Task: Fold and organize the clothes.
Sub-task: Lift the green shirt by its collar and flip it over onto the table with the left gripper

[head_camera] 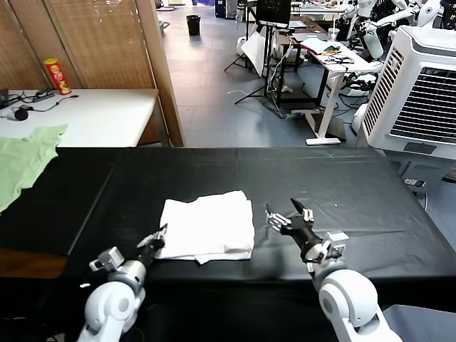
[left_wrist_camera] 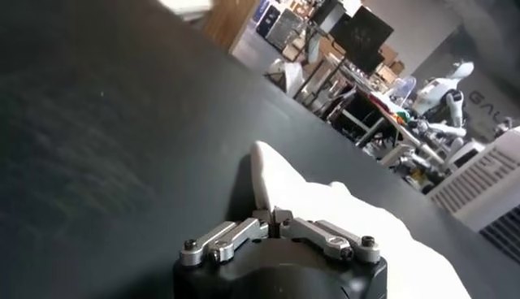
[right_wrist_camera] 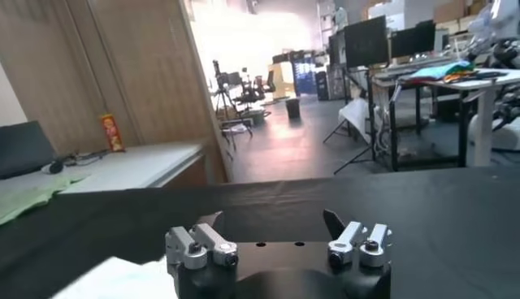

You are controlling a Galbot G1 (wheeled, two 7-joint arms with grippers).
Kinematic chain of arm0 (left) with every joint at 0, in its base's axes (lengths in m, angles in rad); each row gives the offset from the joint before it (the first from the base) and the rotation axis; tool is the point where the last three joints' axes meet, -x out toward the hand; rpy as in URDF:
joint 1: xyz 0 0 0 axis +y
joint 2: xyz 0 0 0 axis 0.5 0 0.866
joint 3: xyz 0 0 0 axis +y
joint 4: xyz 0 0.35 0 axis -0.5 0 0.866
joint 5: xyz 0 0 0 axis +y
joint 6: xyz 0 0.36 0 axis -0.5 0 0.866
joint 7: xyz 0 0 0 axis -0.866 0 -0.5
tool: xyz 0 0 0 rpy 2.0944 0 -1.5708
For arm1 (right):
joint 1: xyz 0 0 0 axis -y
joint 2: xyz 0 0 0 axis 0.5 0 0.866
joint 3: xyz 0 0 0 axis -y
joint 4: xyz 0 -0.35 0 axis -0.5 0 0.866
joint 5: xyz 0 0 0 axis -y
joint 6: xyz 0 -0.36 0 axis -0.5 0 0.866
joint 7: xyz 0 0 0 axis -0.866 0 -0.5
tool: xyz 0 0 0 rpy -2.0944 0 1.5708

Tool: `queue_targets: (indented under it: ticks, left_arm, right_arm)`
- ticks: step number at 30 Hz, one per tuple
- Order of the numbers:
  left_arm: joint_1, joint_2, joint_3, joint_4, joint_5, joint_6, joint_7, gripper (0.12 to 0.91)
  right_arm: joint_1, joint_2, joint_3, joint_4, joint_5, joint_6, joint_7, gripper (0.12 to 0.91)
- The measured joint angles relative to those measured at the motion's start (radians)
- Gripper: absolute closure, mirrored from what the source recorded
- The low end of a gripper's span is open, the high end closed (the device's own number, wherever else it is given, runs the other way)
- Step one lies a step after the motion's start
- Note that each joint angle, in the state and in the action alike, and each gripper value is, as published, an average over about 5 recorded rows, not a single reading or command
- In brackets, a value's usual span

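The clothes, a white T-shirt (head_camera: pixel 210 226), lie folded into a rough square on the black table (head_camera: pixel 356 185), near its front edge. My left gripper (head_camera: pixel 159 236) sits at the shirt's near left corner. In the left wrist view its fingers (left_wrist_camera: pixel 261 219) are pressed together on the edge of the white T-shirt (left_wrist_camera: pixel 357 223). My right gripper (head_camera: pixel 288 212) hovers just right of the shirt, open with nothing between its fingers. The right wrist view shows this gripper (right_wrist_camera: pixel 276 223) with its jaws spread wide over bare black cloth, and a corner of the T-shirt (right_wrist_camera: pixel 106 280) to one side.
A light green garment (head_camera: pixel 25 160) hangs over the table's far left end. Behind it stands a white table (head_camera: pixel 100 114) with a red can (head_camera: pixel 57 76) and cables. A white air cooler (head_camera: pixel 420 92) stands at the back right. Bare black tabletop stretches beyond and right of the shirt.
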Motion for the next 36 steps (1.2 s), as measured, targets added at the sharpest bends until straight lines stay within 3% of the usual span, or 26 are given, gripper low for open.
queue_targets:
  ticks: [6,19,24,29,36]
  left_arm:
    - [0.014,0.117,-0.062,-0.005,0.076,0.025,0.009,0.885]
    - [0.077,0.435,-0.266,-0.052,0.317,0.006,0.049,0.885]
    - [0.073,0.482,-0.315,-0.139,0.365,-0.005,0.043,0.885]
    - [0.063,0.445,-0.237,-0.228,0.402,0.002,0.024,0.885]
    - [0.033,0.312,0.027,-0.18,0.478,0.001,-0.015,0.885]
  right_arm:
    - [-0.016,0.012,0.013,-0.006,-0.055,-0.013,0.004,0.227]
    - [-0.037,0.026,0.01,-0.005,-0.083,-0.011,0.002,0.227]
    - [-0.045,0.034,0.009,-0.008,-0.096,-0.01,-0.001,0.227]
    - [-0.059,0.041,0.014,-0.001,-0.105,-0.009,-0.002,0.227]
    - [-0.079,0.036,0.024,0.018,-0.099,-0.009,-0.008,0.227]
